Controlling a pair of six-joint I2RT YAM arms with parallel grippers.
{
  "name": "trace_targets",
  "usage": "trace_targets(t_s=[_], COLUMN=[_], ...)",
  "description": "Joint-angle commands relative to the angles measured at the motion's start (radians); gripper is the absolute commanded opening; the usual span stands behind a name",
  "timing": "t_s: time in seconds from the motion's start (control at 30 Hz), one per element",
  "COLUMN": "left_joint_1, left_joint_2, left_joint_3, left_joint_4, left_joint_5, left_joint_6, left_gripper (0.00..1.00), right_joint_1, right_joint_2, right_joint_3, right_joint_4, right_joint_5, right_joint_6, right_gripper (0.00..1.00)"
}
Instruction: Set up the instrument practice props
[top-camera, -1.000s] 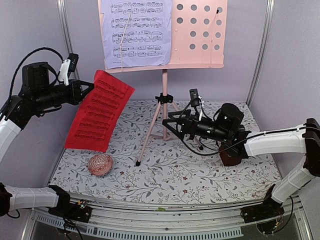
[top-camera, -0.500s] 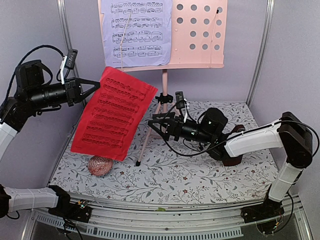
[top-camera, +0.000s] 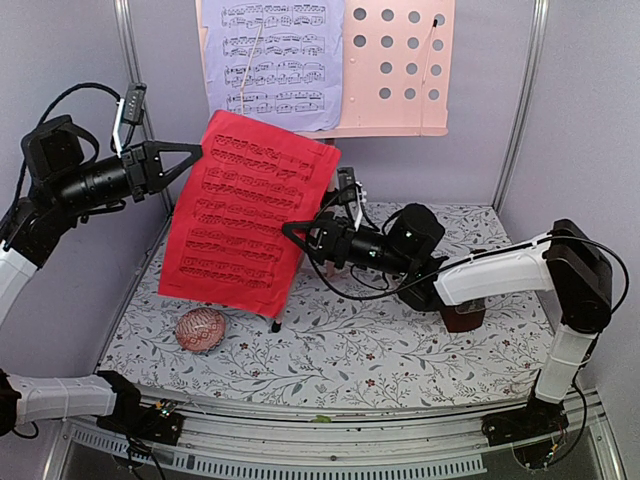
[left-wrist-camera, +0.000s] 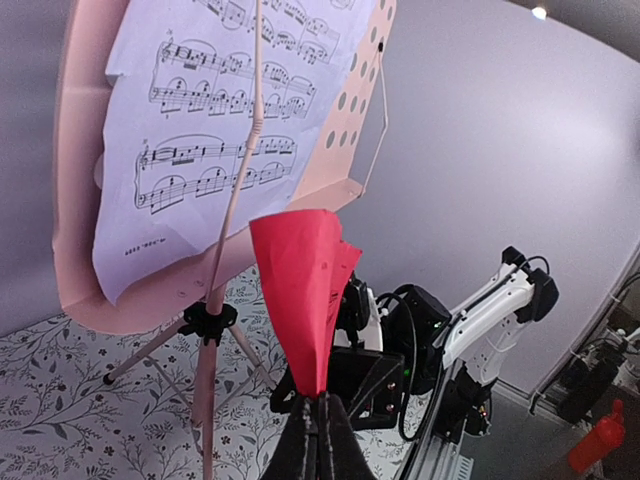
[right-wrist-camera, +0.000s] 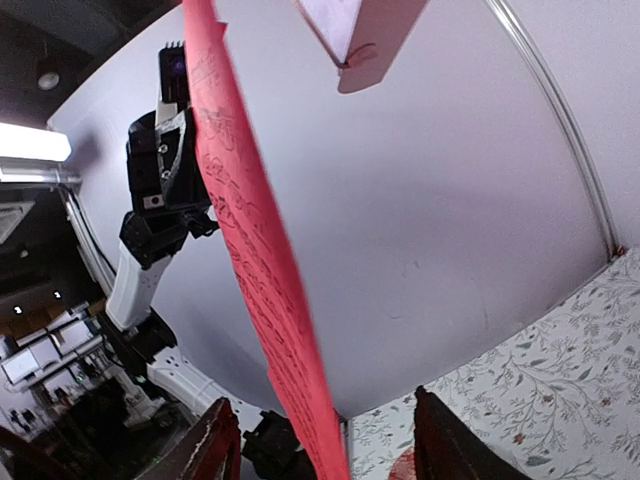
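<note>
The pink music stand's perforated desk (top-camera: 400, 70) stands at the back with the lavender sheet-music page (top-camera: 275, 60) on its left half. My left gripper (top-camera: 192, 158) is shut on the upper left edge of the red sheet-music page (top-camera: 250, 215) and holds it in the air in front of the stand. In the left wrist view the red page (left-wrist-camera: 305, 290) rises from the shut jaws (left-wrist-camera: 320, 400). My right gripper (top-camera: 293, 235) is open, its jaws either side of the red page's right edge (right-wrist-camera: 270, 300). The dark metronome (top-camera: 463, 318) sits partly hidden under my right forearm.
A pink-red patterned ball (top-camera: 201, 330) lies on the floral table cover (top-camera: 380, 350) at the front left. One stand foot (top-camera: 275, 327) shows below the red page. Lavender walls and metal posts close in the back and sides.
My left gripper has lifted the red page up and to the right. My right arm has swung left, and its open jaws now straddle the page's right edge.
</note>
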Motion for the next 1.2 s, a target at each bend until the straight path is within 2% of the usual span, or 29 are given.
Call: trace_targets(t_s=[0.0, 0.07, 0.13, 0.17, 0.23, 0.37, 0.57, 0.73, 0.83, 1.17], left_joint_1=[-0.015, -0.016, -0.015, -0.016, -0.016, -0.015, -0.016, -0.020, -0.042, -0.187], left_joint_2=[0.009, 0.019, 0.026, 0.030, 0.036, 0.062, 0.097, 0.128, 0.156, 0.267], left_joint_3=[-0.012, -0.010, -0.008, -0.004, 0.002, 0.022, 0.056, 0.095, 0.121, 0.244], left_joint_4=[0.085, 0.085, 0.075, 0.069, 0.051, -0.016, -0.064, -0.060, -0.067, -0.157], left_joint_5=[0.017, 0.019, 0.016, 0.017, 0.014, 0.032, 0.078, 0.144, 0.191, 0.082], left_joint_6=[-0.027, -0.022, -0.008, 0.002, 0.030, 0.096, 0.159, 0.165, 0.173, 0.239], left_gripper=[0.00, 0.02, 0.19, 0.27, 0.41, 0.51, 0.45, 0.30, 0.27, 0.10], right_joint_1=[0.008, 0.009, 0.008, 0.007, 0.007, 0.000, -0.040, -0.065, -0.079, -0.102], right_joint_2=[-0.016, -0.039, -0.072, -0.091, -0.135, -0.221, -0.290, -0.322, -0.344, -0.445], right_joint_3=[0.037, 0.033, 0.022, 0.010, -0.003, -0.017, 0.000, 0.045, 0.067, 0.078], right_joint_4=[0.029, 0.019, -0.011, -0.024, -0.061, -0.144, -0.262, -0.439, -0.522, -0.659], right_joint_5=[-0.026, -0.028, -0.027, -0.023, -0.019, -0.033, -0.116, -0.153, -0.151, -0.104], right_joint_6=[0.032, 0.039, 0.036, 0.029, 0.013, -0.022, -0.004, -0.035, -0.076, -0.138], right_gripper=[0.46, 0.24, 0.04, 0.00, 0.00, 0.00, 0.00, 0.00, 0.00, 0.00])
